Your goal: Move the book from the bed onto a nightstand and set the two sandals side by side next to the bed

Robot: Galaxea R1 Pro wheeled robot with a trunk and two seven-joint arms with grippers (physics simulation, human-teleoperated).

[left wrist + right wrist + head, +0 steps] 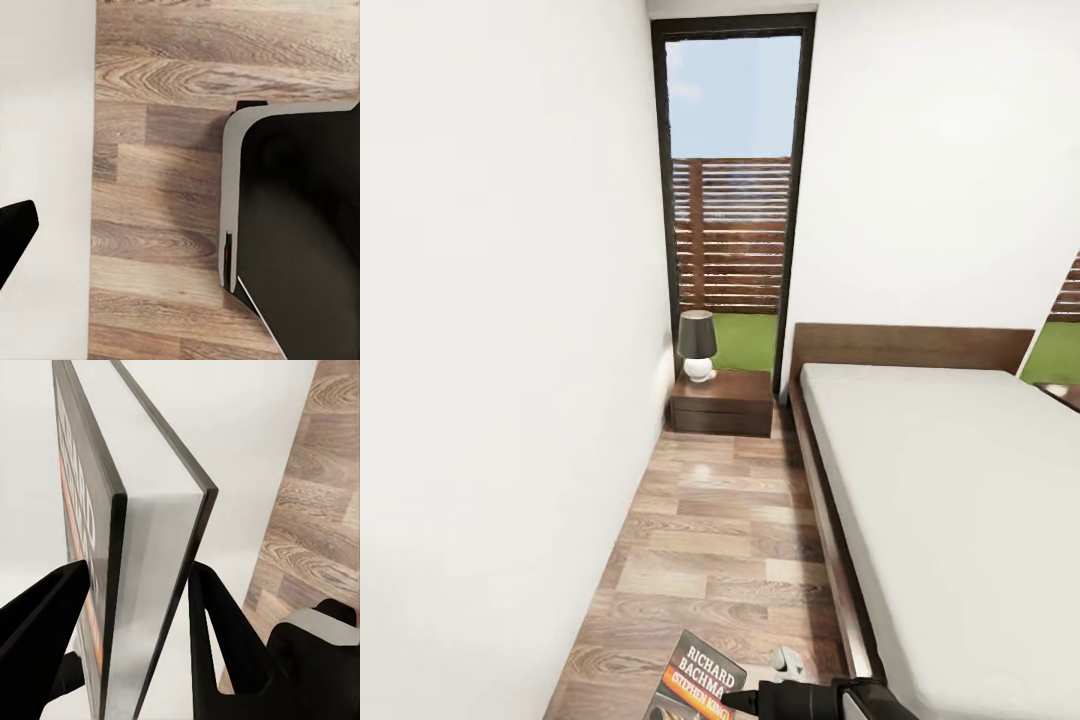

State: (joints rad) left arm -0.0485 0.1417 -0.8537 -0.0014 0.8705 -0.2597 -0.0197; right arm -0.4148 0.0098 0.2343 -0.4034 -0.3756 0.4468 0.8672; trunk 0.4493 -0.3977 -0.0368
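Here the right gripper (142, 615) is clamped on the book (142, 532), one black finger (45, 615) flat against the cover and the other against the back, pages edge-on between them. In the head view the book (695, 680) rides low, over the wood floor (710, 540) in the aisle beside the bed (960, 500), well short of the nightstand (723, 400). The step in hand looks to be carrying it down that aisle to the nightstand, so the grip should hold firm while the base rolls straight along the bed frame; the book wants lifting above the nightstand's top before it goes forward, then laying flat. A lamp (697, 345) stands on the nightstand's far-left part, near the window (732, 180), so the bare front-right part is the safer landing spot. The aisle is tight: the white wall (510, 350) runs opposite the bed, and an elbow could graze it. One black fingertip of the left gripper (15, 229) shows over the wall, far out at the edge of its view, so that gripper looks open wide.
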